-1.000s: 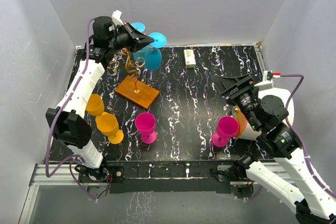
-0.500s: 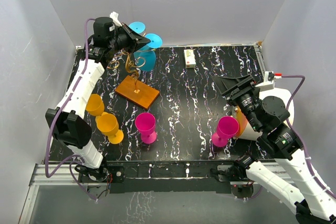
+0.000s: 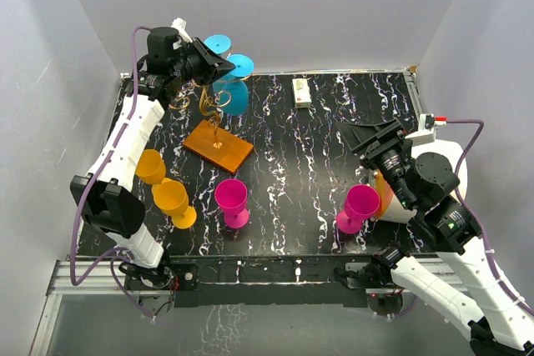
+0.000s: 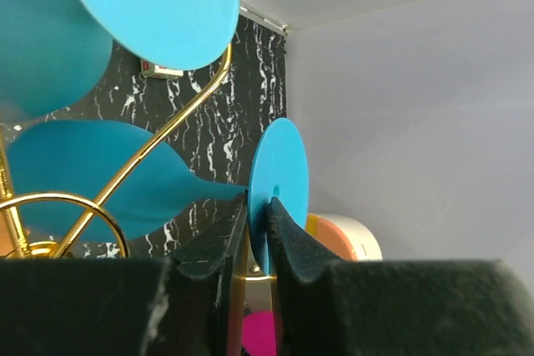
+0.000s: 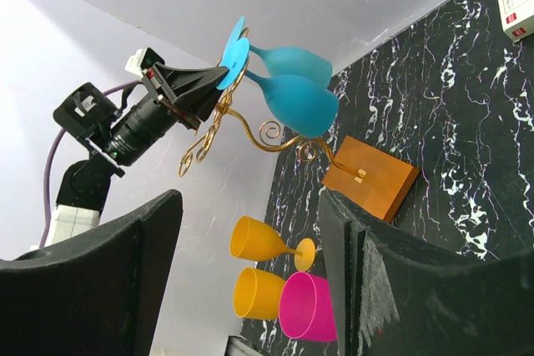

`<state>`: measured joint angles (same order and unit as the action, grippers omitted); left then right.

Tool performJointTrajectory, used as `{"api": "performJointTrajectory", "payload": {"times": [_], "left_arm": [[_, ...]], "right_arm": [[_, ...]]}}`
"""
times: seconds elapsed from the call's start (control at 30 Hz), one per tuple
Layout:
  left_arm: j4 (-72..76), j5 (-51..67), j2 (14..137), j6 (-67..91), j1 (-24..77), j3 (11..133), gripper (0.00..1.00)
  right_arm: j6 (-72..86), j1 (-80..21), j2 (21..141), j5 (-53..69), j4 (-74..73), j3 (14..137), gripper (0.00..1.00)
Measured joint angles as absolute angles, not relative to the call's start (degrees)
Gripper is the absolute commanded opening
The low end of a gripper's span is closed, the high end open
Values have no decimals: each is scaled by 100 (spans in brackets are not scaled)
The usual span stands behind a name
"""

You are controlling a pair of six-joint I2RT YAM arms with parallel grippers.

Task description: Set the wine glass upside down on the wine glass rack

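on the rack, two blue glasses

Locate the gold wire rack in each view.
Top external: rack upper left, base toward centre.
Left wrist: rack left half, gold wire arms only.
Right wrist: rack centre, base right of the wires.
Shared landmark: blue glasses hanging on it.

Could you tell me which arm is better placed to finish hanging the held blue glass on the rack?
Left. The left fingers pinch the blue glass by its foot at the wine glass rack; the right fingers stand open far away, by a pink glass.
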<state>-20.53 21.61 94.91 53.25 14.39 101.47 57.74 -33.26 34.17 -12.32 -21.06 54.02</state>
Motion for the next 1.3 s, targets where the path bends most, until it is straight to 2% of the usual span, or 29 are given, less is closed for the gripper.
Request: {"api": "performJointTrajectory", "payload": {"times": [0.3, 0.57, 0.9, 0.97, 1.17, 1.23, 1.3], "left_arm": [[-2381, 1959, 9448, 4928, 1439, 10165, 27], [-2657, 1876, 9231, 4571, 1439, 10165, 45], [-2746, 1973, 8320, 3868, 1439, 9904, 49], [-2729, 1970, 8020, 3625, 1439, 9804, 51], [-2556, 2001, 6945, 2930, 1439, 9168, 77], [-2477, 1999, 6460, 2733, 1439, 8722, 94], [-2488, 1964, 6045, 2578, 1439, 8348, 99]], "right_arm": [[5776, -3326, 3417, -1232, -2132, 5402, 64], [5822, -3326, 3398, -1232, -2220, 5402, 64], [5588, -3326, 3470, -1337, -2919, 5419, 65], [5400, -3326, 3662, -1380, -3352, 5566, 62], [4836, -3326, 4447, -1623, -4696, 6353, 60], [4703, -3326, 4582, -1702, -5052, 6510, 60], [4589, -3326, 4670, -1776, -5446, 6657, 60]]}}
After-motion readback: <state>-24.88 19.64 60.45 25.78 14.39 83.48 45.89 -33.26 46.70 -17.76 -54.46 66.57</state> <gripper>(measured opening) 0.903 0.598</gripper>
